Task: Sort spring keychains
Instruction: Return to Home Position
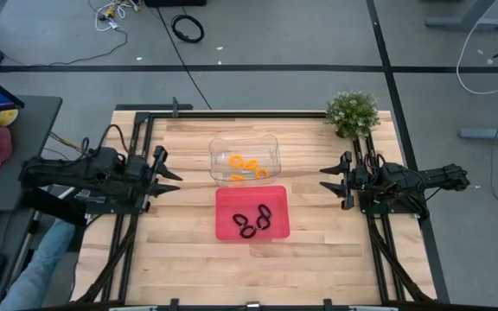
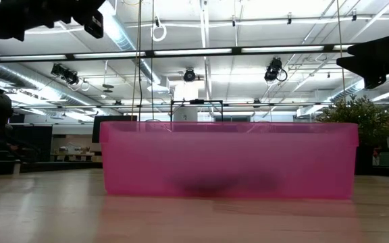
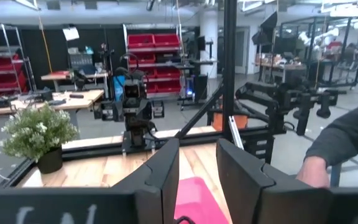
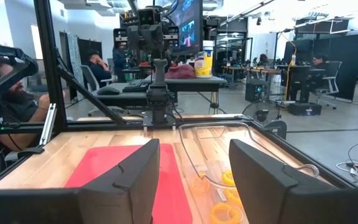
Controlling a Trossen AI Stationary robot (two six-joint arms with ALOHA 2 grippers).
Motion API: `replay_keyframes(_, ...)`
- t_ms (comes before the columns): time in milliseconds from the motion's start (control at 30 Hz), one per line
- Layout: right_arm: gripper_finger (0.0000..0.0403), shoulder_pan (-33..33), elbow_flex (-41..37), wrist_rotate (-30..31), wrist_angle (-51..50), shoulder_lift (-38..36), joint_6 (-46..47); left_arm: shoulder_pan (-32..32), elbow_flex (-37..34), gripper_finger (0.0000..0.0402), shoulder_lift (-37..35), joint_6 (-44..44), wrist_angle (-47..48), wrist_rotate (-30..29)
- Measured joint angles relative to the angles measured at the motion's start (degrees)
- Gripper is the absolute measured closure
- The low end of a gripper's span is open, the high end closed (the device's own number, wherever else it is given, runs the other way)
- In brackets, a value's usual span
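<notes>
A table of pale wooden planks (image 1: 188, 259), edged by a black metal frame (image 1: 232, 111), stands on a grey floor (image 1: 318, 34) crossed by dark seams and loose cables. A large black cable coil (image 1: 188, 28) lies on the floor beyond the table at 12 o'clock. A small green potted plant (image 1: 353, 112) sits at the table's 1 o'clock corner.

Near the middle, a clear plastic bin (image 1: 215, 147) holds the orange spring keychains (image 1: 247, 166). Just beside it at 6 o'clock, a shallow red plastic tray (image 1: 228, 200) holds the black spring keychains (image 1: 256, 222).

The left gripper (image 1: 173, 173) hangs at the table's 9 o'clock side, its fingers parted by a narrow gap and holding nothing. The right gripper (image 1: 325, 179) hangs at 3 o'clock, its fingers set wider and also empty. Both point toward the middle.

The low view shows a white ceiling with long strip lights (image 2: 181, 51) and ducts. The left wrist view takes in shelves of red storage bins (image 3: 154, 41) and a person's grey sleeve (image 3: 347, 134) beside the frame. The right wrist view shows a seated person (image 4: 98, 62) at a desk and a dark monitor (image 4: 188, 22). Off the table at 8 o'clock, a leg in blue jeans (image 1: 37, 263) shows beside a grey desk (image 1: 24, 112).

Pale marks (image 3: 33, 214) on the left gripper's housing are too blurred to read.
</notes>
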State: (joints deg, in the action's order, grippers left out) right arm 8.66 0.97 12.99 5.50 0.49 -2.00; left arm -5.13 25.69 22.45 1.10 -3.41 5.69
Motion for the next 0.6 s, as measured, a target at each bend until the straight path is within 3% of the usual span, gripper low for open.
replay_keyframes(467, 0.0204, 0.0, 0.0, 0.0, 0.0, 0.0, 0.0, 0.0, -0.1, 0.0289, -15.1, -1.4, 7.1, 2.1)
replay_keyframes(600, 0.0204, 0.0, 0.0, 0.0, 0.0, 0.0, 0.0, 0.0, -4.4, 0.0289, -21.4, -1.4, 5.5, 1.7)
